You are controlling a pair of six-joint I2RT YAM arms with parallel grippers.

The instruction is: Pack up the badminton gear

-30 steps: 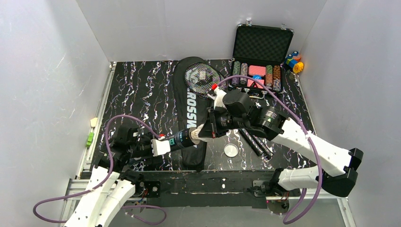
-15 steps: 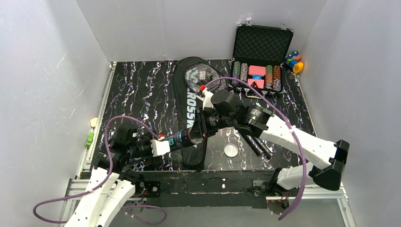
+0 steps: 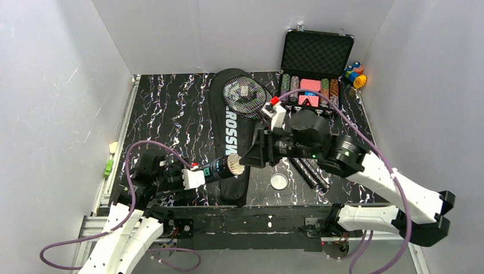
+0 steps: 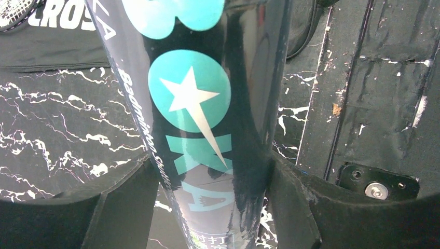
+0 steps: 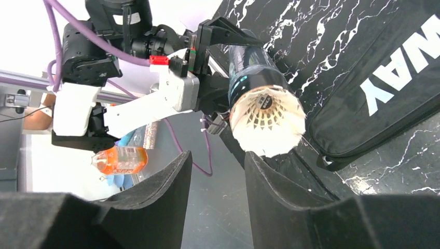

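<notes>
Pretty clearly a robotics lab rig: bare white panels (image 3: 57,85) boxing in a black marbled table (image 3: 171,108), aluminium rails (image 3: 121,134) along its edge.

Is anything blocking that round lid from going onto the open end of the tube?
Yes. A shuttlecock sits in the tube's mouth, its feathers flaring out past the rim. The lid, lying on the table, probably cannot seat until the shuttlecock goes deeper.

White left arm (image 3: 114,251) and right arm (image 3: 394,188), black joints
We see a purple cable (image 3: 149,141) on each, and a red part (image 3: 274,101) at each wrist.
</notes>
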